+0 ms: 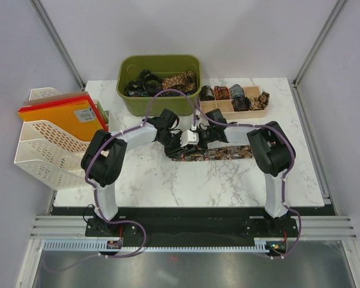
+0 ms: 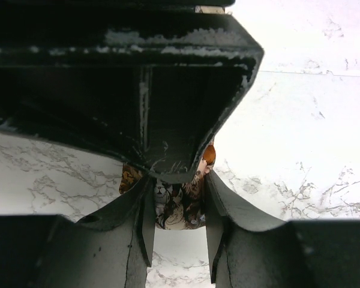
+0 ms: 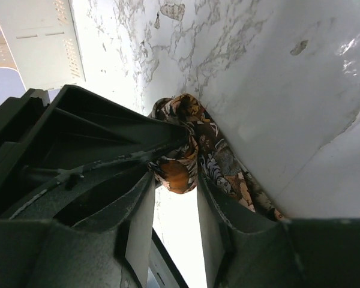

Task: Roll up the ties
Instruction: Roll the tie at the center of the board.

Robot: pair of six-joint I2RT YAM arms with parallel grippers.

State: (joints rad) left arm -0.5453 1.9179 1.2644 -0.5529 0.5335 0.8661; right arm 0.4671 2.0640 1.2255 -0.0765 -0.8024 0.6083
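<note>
- At the middle of the table [image 1: 168, 186], a paisley tie [image 1: 219, 153] lies flat in a strip running off to the right. Its left end is gathered into a small curl where the two arms meet.
- On the left wrist view, the left gripper [image 2: 179, 193] has its fingers drawn in on that curled end, with the fabric filling the gap between them.
- On the right wrist view, the right gripper [image 3: 175, 180] pinches the same little roll at its fingertips, and the rest of the tie trails away along the marble.
- I'd say the rolling has only just started, since most of the length lies unrolled.
- The next move, as I judge it, calls for turning the curl over along the strip while keeping it tight and square, so it doesn't spring open or skew.
- Behind them, rolled ties [image 1: 222, 92] sit in a tray [image 1: 225, 109], and loose ties [image 1: 177, 79] wait in a green bin [image 1: 132, 103].
</note>
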